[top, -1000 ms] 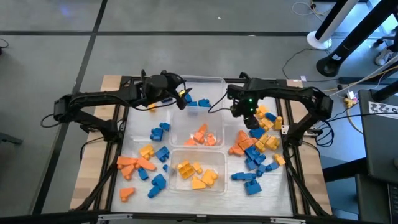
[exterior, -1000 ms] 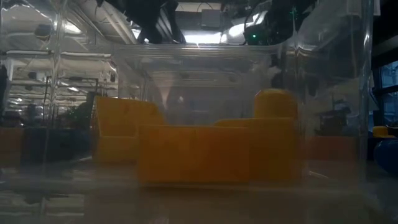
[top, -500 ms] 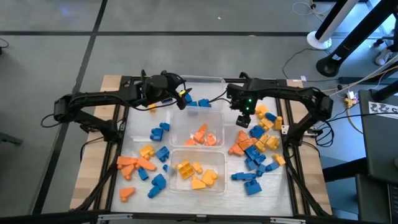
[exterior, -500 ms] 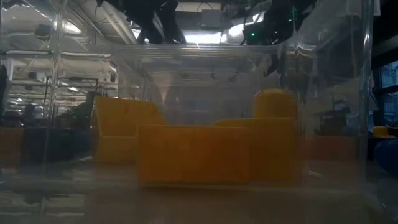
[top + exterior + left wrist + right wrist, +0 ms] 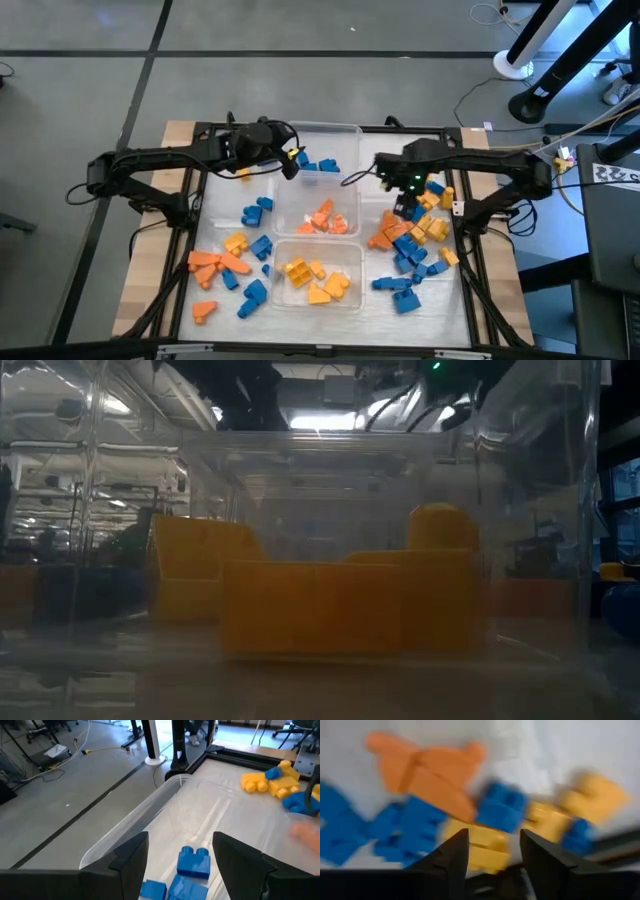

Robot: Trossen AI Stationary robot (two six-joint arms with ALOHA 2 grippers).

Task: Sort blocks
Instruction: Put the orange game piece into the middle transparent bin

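Hanging above the table (image 5: 180, 215), the left gripper (image 5: 180, 851) holds over the far clear tub (image 5: 345, 133), its fingers spread and empty, three blue blocks (image 5: 193, 862) lying in the tub just beneath them. Across the table, the right gripper (image 5: 492, 851) hovers low over a mixed pile of blocks (image 5: 412, 232), fingers parted around nothing, a blue block (image 5: 501, 810) and a yellow block (image 5: 480, 845) just ahead of its tips. Sorting appears mid-way: orange pieces (image 5: 327, 218) fill the middle tub, yellow pieces (image 5: 312, 278) the near one. Next move, likely, is a descent and a clean pinch on one block without dragging its neighbours.
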